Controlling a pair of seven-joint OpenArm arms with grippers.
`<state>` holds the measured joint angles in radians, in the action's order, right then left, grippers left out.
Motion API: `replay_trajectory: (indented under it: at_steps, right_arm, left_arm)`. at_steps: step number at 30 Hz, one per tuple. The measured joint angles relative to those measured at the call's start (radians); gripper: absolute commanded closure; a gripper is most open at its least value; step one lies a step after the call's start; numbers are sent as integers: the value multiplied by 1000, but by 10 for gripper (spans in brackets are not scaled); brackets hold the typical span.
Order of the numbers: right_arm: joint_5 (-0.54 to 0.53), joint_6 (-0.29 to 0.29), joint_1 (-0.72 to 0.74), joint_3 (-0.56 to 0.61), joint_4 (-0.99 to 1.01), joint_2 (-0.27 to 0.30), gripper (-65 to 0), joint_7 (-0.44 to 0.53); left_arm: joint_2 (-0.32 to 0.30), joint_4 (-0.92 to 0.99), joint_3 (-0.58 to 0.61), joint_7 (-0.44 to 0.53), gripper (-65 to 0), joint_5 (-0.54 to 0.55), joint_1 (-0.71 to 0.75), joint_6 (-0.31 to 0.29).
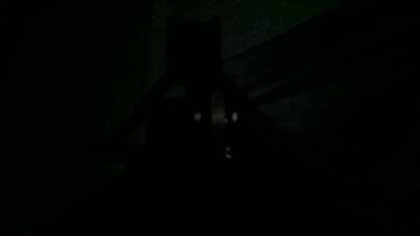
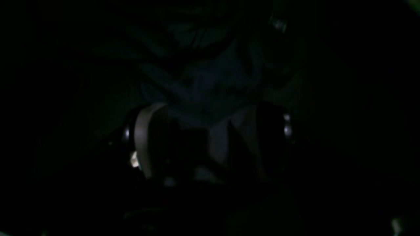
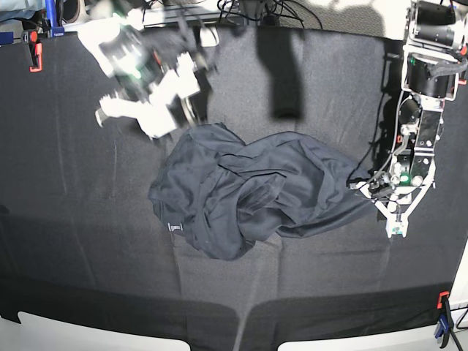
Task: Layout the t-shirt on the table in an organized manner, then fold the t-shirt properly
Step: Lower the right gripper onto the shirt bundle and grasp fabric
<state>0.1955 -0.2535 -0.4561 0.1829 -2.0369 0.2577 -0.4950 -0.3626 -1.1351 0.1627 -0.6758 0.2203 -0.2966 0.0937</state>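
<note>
While wrist views are nearly black, jaws unreadable, base shows the t-shirt [image 3: 248, 190] crumpled on the table [image 3: 73, 219].

My arms are white shells over black joints, with black cables and small green lights; my right gripper [image 2: 183, 137] has pale, rounded fingers [image 2: 146, 137].

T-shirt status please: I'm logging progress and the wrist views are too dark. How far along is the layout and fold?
Nothing looks done: the t-shirt lies crumpled in a heap on the table, not spread or folded. In hand: the left claw sits at the shirt's edge in the base view, and the right claw is open and empty above the table; the left grip is not clear. Left: flattening it out, then every fold.
</note>
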Motion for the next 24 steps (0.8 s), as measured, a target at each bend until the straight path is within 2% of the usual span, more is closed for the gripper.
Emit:
replay_trajectory:
  at_steps: [7,10,15,21,24]
  right_arm:
    - [178,-5,157,185,190,5,-401,-11]
    - [224,-5,221,261,241,26,-401,3]
    - [224,-5,283,341,250,64,-401,0]
    - [224,-5,335,346,250,61,-400,5]
    - [216,-5,357,346,280,58,-401,49]
  left_arm:
    - [0,-1,0,2,0,0,0,0]
    - [0,-2,0,2,0,0,0,0]
    - [0,-2,0,2,0,0,0,0]
    - [0,-2,0,2,0,0,0,0]
    - [0,-2,0,2,0,0,0,0]
